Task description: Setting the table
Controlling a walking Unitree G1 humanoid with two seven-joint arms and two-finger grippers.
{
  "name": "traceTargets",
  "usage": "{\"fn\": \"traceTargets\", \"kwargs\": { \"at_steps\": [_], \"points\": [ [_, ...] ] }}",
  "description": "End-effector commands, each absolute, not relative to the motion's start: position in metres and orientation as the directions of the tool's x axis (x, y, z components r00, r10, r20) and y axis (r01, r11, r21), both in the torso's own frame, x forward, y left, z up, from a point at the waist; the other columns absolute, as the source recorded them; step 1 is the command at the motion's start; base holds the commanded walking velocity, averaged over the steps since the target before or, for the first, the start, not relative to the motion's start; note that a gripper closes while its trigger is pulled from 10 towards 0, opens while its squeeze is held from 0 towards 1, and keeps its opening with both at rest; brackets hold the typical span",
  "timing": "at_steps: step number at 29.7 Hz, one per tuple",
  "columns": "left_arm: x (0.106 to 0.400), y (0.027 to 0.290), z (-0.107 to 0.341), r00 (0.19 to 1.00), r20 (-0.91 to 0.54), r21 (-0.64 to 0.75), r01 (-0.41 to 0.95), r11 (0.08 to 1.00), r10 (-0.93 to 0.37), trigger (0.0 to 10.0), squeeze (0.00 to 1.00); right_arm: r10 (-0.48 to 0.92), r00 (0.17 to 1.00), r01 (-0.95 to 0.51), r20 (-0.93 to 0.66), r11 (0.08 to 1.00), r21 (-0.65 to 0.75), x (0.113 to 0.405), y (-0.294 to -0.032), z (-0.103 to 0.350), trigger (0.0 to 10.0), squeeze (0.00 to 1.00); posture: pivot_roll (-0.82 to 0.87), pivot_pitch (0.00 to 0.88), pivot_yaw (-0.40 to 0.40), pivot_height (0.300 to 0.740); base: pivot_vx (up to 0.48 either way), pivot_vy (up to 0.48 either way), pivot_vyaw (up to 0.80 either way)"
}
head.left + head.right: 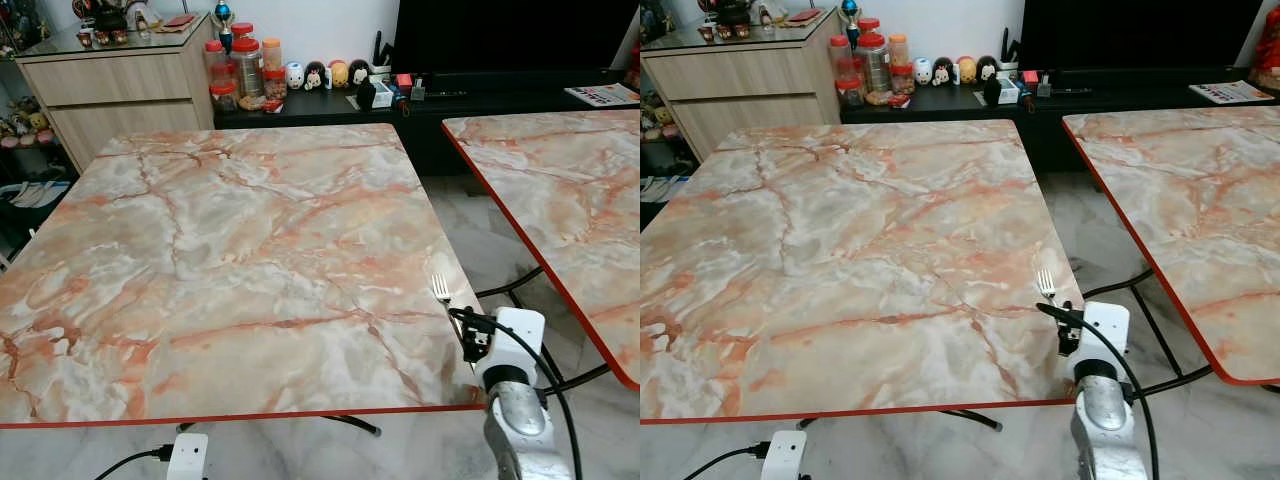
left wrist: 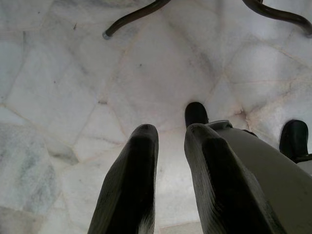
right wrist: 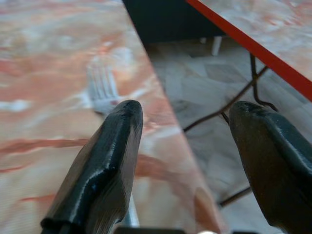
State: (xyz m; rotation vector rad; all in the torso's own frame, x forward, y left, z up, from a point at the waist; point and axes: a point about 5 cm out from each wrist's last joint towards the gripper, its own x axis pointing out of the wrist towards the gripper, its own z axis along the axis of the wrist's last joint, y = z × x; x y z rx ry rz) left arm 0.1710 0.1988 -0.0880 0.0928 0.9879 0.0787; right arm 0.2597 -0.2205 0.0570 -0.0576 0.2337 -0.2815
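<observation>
A silver metal fork (image 1: 441, 290) is lying flat on the marble-patterned bench (image 1: 230, 270), close to the bench's right edge and toward its near right corner. Its tines are pointing away from the robot, toward the far side of the bench, while its handle is running back toward the near edge, where it is passing out of sight beneath a black finger.

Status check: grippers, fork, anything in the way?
Right gripper open above the fork, at table right edge. Left gripper high over floor, fingers slightly parted, empty. Nothing in the way.
</observation>
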Motion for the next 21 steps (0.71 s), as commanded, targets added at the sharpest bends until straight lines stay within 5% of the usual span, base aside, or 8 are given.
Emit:
{"fn": "traceTargets", "kwargs": {
  "at_steps": [1, 21],
  "points": [
    [0.171, 0.200, -0.088, 0.543, -0.833, 0.114, -0.020, 0.993, 0.106, 10.0, 0.00, -0.287, 0.932, 0.277, -0.222, 0.958, -0.076, 0.266, -0.225, 0.065, 10.0, 0.00, -0.07, 0.000, 0.032, 0.740, 0.000, 0.000, 0.00],
    [0.172, 0.202, -0.087, 0.547, -0.829, 0.115, -0.031, 0.993, 0.113, 10.0, 0.00, -0.107, 0.962, 0.105, -0.250, 0.994, -0.021, 0.289, -0.210, 0.073, 10.0, 0.00, -0.05, 0.000, 0.030, 0.740, 0.000, 0.000, 0.00]
  ]
}}
